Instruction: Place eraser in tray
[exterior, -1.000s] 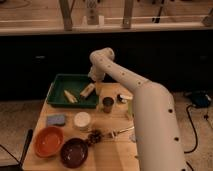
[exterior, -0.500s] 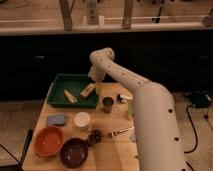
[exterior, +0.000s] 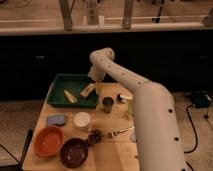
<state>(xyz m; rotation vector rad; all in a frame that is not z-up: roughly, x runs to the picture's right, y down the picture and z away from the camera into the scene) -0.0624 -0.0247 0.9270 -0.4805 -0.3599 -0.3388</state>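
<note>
The dark green tray [exterior: 56,92] sits at the back left of the wooden table. In it lie a pale oblong block [exterior: 87,90], likely the eraser, at the right side, and a pale yellowish piece [exterior: 70,96] near the middle. My white arm [exterior: 150,110] reaches from the lower right over the table. The gripper [exterior: 93,81] hangs at its end just above the tray's right part, right over the pale block.
A dark can [exterior: 108,104] stands just right of the tray. In front of the tray are a blue sponge [exterior: 56,120], a white round container [exterior: 82,120], an orange bowl [exterior: 49,141], a dark bowl [exterior: 74,152], a dark cluster [exterior: 94,136] and a fork [exterior: 120,132].
</note>
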